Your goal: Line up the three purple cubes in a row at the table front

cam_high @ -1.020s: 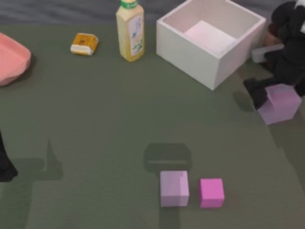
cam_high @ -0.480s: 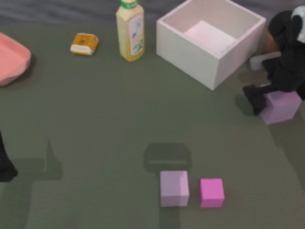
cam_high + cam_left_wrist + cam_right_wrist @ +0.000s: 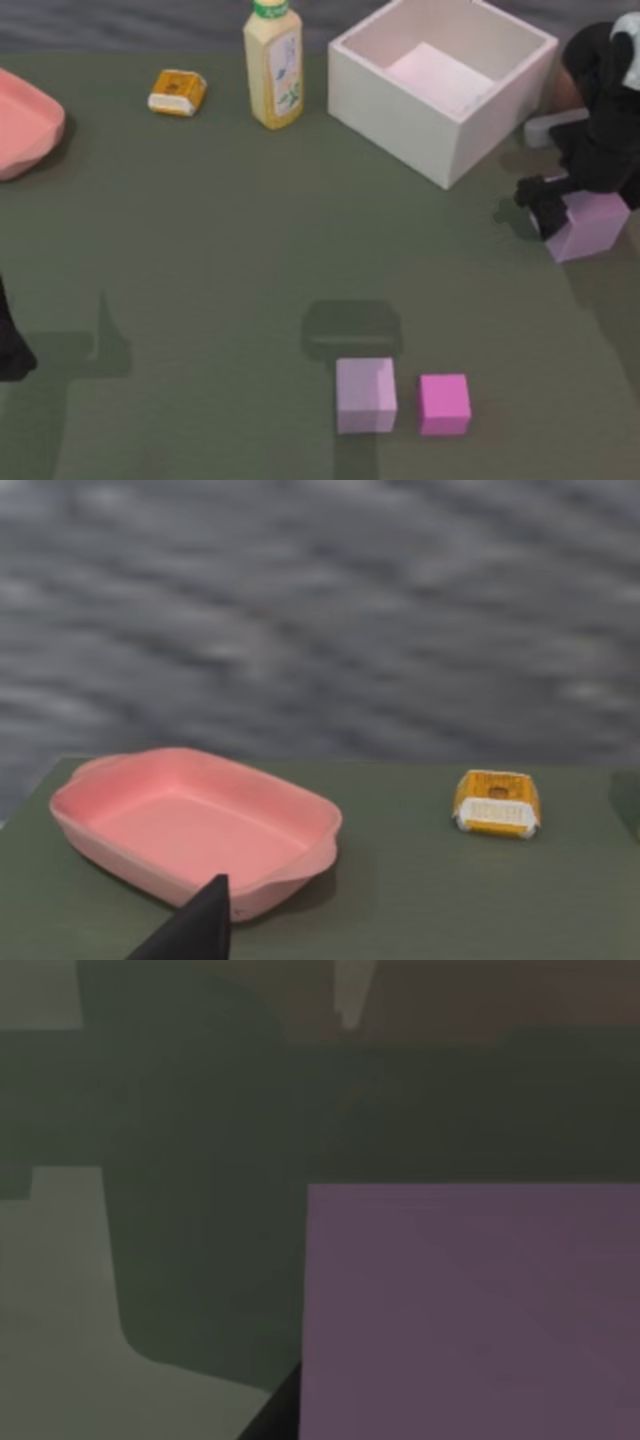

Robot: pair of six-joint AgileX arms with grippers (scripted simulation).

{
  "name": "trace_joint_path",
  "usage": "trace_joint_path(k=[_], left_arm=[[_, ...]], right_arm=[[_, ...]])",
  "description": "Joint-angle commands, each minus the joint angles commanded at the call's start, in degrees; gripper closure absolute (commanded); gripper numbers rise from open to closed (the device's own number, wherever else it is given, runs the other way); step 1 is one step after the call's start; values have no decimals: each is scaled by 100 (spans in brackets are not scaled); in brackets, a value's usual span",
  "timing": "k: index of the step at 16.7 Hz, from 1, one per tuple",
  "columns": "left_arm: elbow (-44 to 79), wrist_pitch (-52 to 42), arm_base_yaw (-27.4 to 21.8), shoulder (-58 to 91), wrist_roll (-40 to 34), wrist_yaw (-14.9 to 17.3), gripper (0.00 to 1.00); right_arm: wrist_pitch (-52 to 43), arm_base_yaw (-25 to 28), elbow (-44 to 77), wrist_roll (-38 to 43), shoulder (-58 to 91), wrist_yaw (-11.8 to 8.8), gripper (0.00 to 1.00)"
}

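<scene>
The large pale lilac cube (image 3: 588,226) is located at the right edge of the table (image 3: 220,250), well apart from the other two, just in front of the white open box (image 3: 440,85). The right gripper (image 3: 575,200) is lowered over it; one dark finger (image 3: 545,205) is seen against the cube's left face. Whether the jaws are closed on the cube cannot be told: the far finger is hidden by the arm, and in the right wrist view only the cube's top face (image 3: 470,1310) fills the near field.

The medium pale lilac cube (image 3: 365,395) and the small magenta-pink cube (image 3: 444,404) are set side by side near the table front, close but not touching.

Handling judgement: the cube is taken to be rigid, light and matte, so slip is expected to be low. Grasping across two opposite flat faces, near mid-height, is advised, since a corner grip would probably twist it.

The left gripper (image 3: 195,930) is parked at the table's left edge, near the pink dish (image 3: 190,825); its state cannot be told.
</scene>
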Motion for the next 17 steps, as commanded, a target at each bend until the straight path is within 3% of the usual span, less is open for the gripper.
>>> trace_joint_path(k=[2, 3, 12, 17], left_arm=[[0, 0, 0, 0, 0, 0, 0], [0, 0, 0, 0, 0, 0, 0], [0, 0, 0, 0, 0, 0, 0], [0, 0, 0, 0, 0, 0, 0]], right_arm=[[0, 0, 0, 0, 0, 0, 98], [0, 0, 0, 0, 0, 0, 100], [-33, -13, 22, 4, -42, 0, 100], [-863, 19, 574, -3, -290, -14, 100]])
